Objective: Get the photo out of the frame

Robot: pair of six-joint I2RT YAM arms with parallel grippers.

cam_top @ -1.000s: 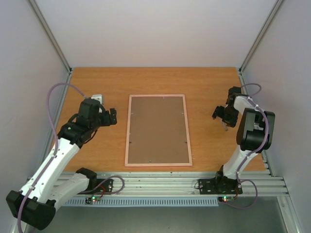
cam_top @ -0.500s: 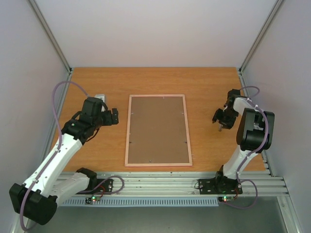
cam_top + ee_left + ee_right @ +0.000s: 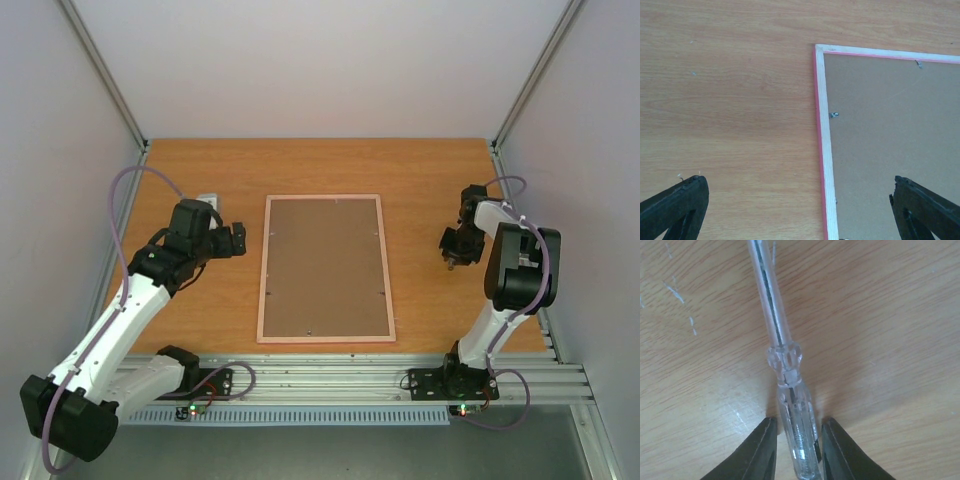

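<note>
Frame, beside left tool (right tool apart)

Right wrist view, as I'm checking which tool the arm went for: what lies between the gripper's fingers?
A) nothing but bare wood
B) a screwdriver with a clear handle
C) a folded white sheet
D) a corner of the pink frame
B: a screwdriver with a see-through handle lies on the wooden table, its handle between the two dark fingers of the right gripper.
</note>
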